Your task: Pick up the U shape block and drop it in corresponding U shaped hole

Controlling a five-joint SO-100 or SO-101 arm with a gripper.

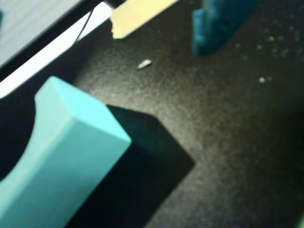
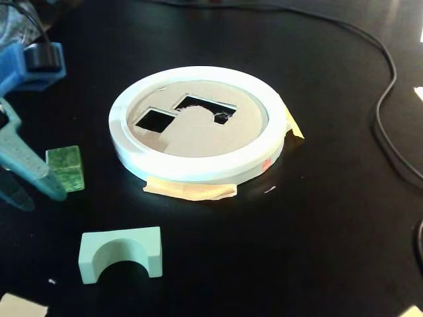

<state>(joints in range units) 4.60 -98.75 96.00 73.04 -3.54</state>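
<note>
Nearby, green cube (image 2: 65,168) beside end effector (image 2: 26,173).

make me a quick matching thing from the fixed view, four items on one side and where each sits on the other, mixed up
Items:
1. arch block
2. green cube
3. white ring
4. black cable

Places:
A. right side of the table
B. middle of the table, taped down
C. near front edge, left of centre
D. left, beside the teal end effector

Pairs: 1-C, 2-D, 3-B, 4-A
</note>
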